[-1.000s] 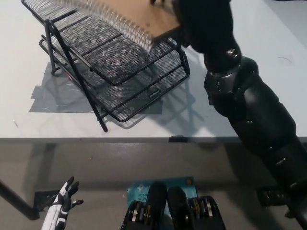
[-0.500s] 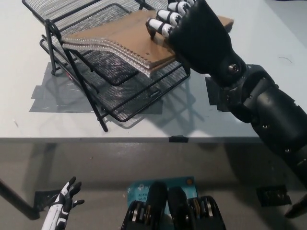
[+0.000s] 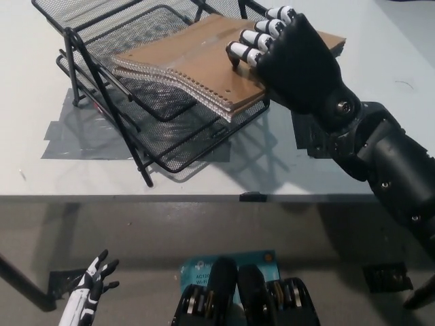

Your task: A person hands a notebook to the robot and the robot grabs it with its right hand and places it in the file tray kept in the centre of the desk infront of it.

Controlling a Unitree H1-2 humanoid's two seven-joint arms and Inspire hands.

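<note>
Black right hand point(image 3: 292, 61): positioned over the near right corner of the notebook point(image 3: 204, 64), with white-tipped fingers point(image 3: 255, 47) curled down onto the brown cover. The fingers are closed on the notebook, pressing it from above; the underside of the grip is hidden by the hand itself. The black forearm runs from the hand down toward the lower right edge of the view.

Notebook: brown cardboard cover, spiral-bound, with a transparent coil binding point(image 3: 180, 85) running along its near left edge. It lies tilted across the file tray point(image 3: 170, 142), its left portion resting on the mesh of the tray and its right corner projecting beyond the right rim of the tray, under the hand. Small punched holes show along the cover edge next to the coil.

File tray: black wire mesh, with stacked tiers carried on thin black uprights. It stands on the surface point(image 3: 41, 88), which is pale grey-white. Under the tray, grey tape patches point(image 3: 75, 139) are stuck to the surface, extending to the left of the tray.

White left hand point(image 3: 88, 288): at rest well below the near edge of the surface, far to the lower left of the tray, with black fingers spread apart and holding nothing. The floor beneath is grey, and a teal-coloured card point(image 3: 228, 266) lies on it below the tray.
</note>
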